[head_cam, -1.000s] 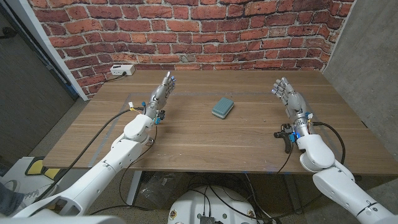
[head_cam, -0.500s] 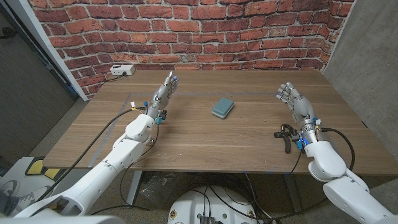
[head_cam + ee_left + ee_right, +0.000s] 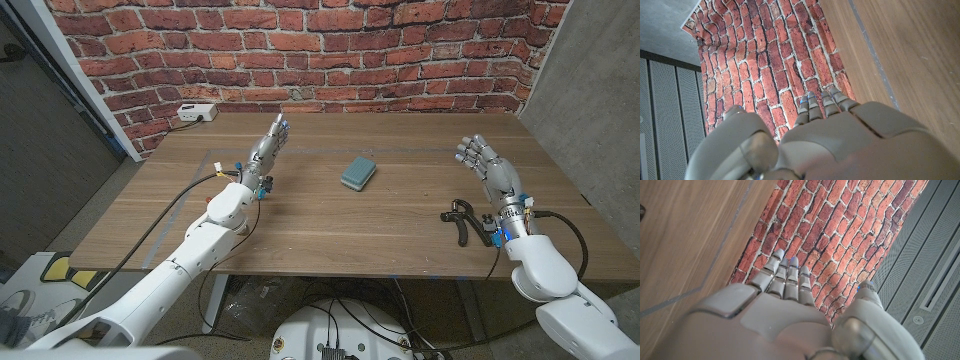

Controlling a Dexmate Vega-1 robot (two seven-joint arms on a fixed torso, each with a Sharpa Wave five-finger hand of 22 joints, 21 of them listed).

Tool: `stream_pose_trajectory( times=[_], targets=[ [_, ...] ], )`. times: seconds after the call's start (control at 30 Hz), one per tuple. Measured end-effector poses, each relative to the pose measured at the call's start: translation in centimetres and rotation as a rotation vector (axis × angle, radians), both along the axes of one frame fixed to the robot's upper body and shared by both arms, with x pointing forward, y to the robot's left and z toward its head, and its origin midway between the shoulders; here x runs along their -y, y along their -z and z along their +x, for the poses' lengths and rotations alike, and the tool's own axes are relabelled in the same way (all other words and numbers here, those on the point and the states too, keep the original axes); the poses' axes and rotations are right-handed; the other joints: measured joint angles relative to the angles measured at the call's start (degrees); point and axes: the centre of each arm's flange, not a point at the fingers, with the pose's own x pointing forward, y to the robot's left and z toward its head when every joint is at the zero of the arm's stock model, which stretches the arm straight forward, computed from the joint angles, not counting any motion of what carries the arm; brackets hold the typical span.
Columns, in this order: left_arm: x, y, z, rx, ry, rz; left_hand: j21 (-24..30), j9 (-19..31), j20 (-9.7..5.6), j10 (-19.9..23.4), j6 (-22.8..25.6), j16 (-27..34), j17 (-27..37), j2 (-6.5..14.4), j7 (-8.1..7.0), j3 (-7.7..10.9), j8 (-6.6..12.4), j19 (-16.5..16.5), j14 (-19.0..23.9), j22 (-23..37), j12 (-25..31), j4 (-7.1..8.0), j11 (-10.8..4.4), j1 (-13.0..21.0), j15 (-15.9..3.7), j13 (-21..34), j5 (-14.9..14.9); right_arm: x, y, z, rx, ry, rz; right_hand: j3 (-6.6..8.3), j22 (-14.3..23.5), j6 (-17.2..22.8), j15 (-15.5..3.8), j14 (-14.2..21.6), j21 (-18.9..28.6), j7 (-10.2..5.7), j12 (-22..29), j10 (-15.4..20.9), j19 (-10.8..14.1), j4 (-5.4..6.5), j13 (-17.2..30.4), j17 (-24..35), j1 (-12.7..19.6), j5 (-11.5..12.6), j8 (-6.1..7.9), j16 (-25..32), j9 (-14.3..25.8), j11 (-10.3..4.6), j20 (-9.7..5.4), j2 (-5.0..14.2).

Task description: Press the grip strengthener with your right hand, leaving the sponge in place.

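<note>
A black grip strengthener (image 3: 462, 220) lies on the wooden table (image 3: 330, 225) near its right front edge. My right hand (image 3: 490, 170) is raised above the table, just right of and beyond the strengthener, fingers straight and apart, holding nothing; its palm (image 3: 785, 315) also shows in the right wrist view. A blue-green sponge (image 3: 357, 172) sits at the table's middle, well left of that hand. My left hand (image 3: 267, 148) is held up over the left part of the table, fingers straight, empty; its palm (image 3: 840, 135) appears in the left wrist view.
A white power strip (image 3: 197, 113) lies at the table's far left corner by the red brick wall (image 3: 300, 50). Black cables run along both forearms. A grey wall stands to the right of the table.
My right hand and forearm have swung to the right and slightly nearer, uncovering the grip strengthener. The left hand and the sponge have stayed put.
</note>
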Motion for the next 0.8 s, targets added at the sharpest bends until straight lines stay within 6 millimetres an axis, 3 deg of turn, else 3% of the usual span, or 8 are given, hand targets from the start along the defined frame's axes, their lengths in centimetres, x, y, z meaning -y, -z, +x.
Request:
stream_pose_trajectory(
  times=[0.2, 0.8],
  targets=[
    [0.0, -0.1, -0.4, -0.001, 0.003, 0.019, -0.44, 0.0, 0.0, 0.0, 0.0, 0.0, 0.3, 0.0, 0.0, -0.07, -0.03, 0.0, 0.0, 0.0, 0.0, -0.07, 0.0, 0.0, 0.0, 0.0, 0.0, 0.0, 0.9, -1.1, 0.001, 0.031, -0.005, 0.0, 0.0, 2.21, -0.31, 1.13, 0.29, -0.19, 0.18, 1.23, 1.05, 0.0, 0.0, 0.0, 0.3, 0.0, 0.42, 0.0, 0.0, -0.22, -0.18, 0.3],
    [-0.5, -0.1, -1.3, 0.003, 0.02, 0.038, -0.44, 0.3, 0.24, 0.92, 0.31, 0.0, 0.29, 0.16, 0.32, -0.06, -0.24, 0.23, 0.62, 0.0, 0.0, -0.06, 0.31, 0.16, 0.62, 0.0, 0.0, 0.4, 3.1, -4.7, 0.0, 0.243, -0.069, 0.25, 0.0, 2.43, -0.65, 1.96, 0.28, -1.05, 0.38, 1.84, 1.93, -0.24, 0.0, 0.0, 0.83, 0.0, 0.42, 0.0, 0.03, -0.83, 0.08, 0.37]
  ],
)
